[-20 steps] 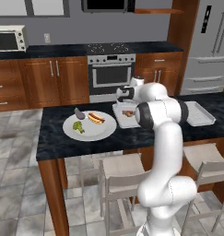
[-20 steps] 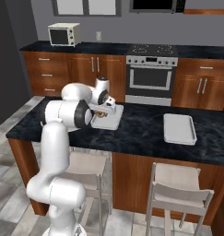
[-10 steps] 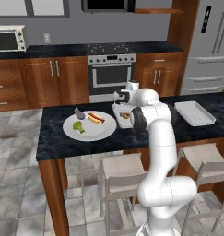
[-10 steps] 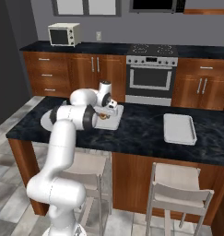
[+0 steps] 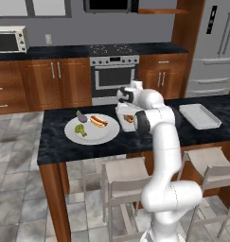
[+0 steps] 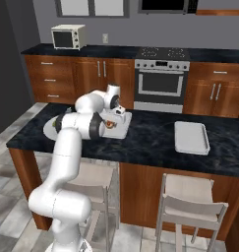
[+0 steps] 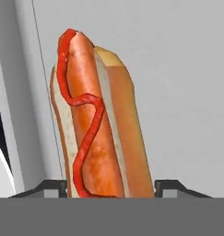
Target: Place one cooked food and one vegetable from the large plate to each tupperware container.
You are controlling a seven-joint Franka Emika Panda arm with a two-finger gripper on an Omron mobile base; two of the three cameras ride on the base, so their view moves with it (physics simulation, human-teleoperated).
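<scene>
Glossy ketchup-striped hot dog [image 7: 95, 124] lies between parted pincer [image 7: 111, 186] tips, seemingly ungripped.

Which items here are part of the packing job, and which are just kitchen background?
Job items:
large plate
hot dog on the plate
broccoli
eggplant
near tupperware tray
hot dog in that tray
far tupperware tray
gripper

Background:
toaster oven
stove
stools

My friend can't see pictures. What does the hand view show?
A hot dog in a bun, with a squiggle of red sauce, lies on a pale grey tray. The two dark fingers stand on either side of it.
</scene>
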